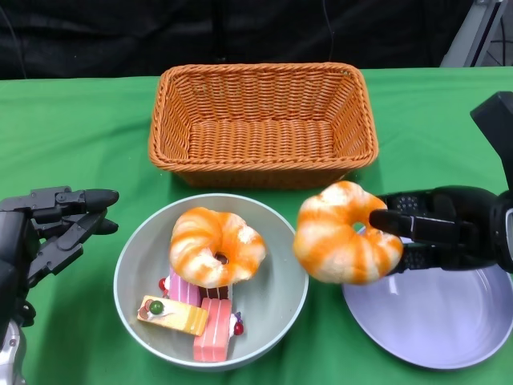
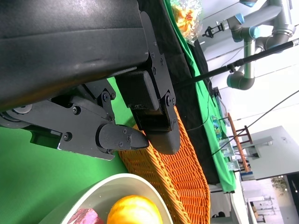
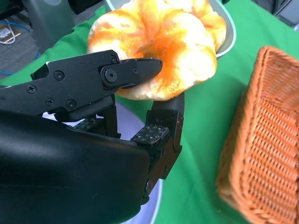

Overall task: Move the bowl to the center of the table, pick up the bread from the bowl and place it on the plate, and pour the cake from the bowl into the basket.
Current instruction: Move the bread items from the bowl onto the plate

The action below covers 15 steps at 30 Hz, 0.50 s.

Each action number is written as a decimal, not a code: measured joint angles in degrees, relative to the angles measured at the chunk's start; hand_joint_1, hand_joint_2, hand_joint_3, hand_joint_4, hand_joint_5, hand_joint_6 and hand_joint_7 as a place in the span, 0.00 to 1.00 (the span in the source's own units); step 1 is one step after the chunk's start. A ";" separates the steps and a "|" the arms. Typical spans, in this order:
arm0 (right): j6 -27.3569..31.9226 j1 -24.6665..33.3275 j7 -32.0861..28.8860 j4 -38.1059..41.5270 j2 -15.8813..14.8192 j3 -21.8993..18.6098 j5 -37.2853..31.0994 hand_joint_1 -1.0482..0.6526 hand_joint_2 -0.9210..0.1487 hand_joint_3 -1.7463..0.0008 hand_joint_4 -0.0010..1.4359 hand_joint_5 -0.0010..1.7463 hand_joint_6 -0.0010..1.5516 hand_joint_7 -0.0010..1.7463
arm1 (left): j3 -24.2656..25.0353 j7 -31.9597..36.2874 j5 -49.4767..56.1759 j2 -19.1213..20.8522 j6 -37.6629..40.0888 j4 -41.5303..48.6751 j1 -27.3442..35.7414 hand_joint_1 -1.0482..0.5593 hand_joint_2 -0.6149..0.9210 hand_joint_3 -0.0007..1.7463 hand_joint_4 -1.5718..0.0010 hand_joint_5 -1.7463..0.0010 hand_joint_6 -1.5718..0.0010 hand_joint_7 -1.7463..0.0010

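Right hand (image 1: pixel 449 228) grips bread (image 1: pixel 345 234) aloft between bowl (image 1: pixel 128 269) and plate (image 1: pixel 437 321); left hand (image 1: pixel 48 228) partly open, holding nothing.

A bright green cloth (image 1: pixel 72 136) covers the flat counter. Behind it hangs a dark black curtain (image 1: pixel 240 32). Off to one side, a grey and blue robot arm (image 2: pixel 247 28) reaches over another green counter (image 2: pixel 198 100). A wooden stool (image 2: pixel 238 140) is near it.
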 measured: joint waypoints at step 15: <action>4.58 5.28 -1.05 -3.96 -2.63 -0.84 1.49 0.49 0.00 0.85 0.39 0.87 0.37 0.68 | 0.01 -0.01 -0.06 0.60 0.04 0.00 0.00 0.57 1.00 0.16 0.39 0.56 0.20 1.00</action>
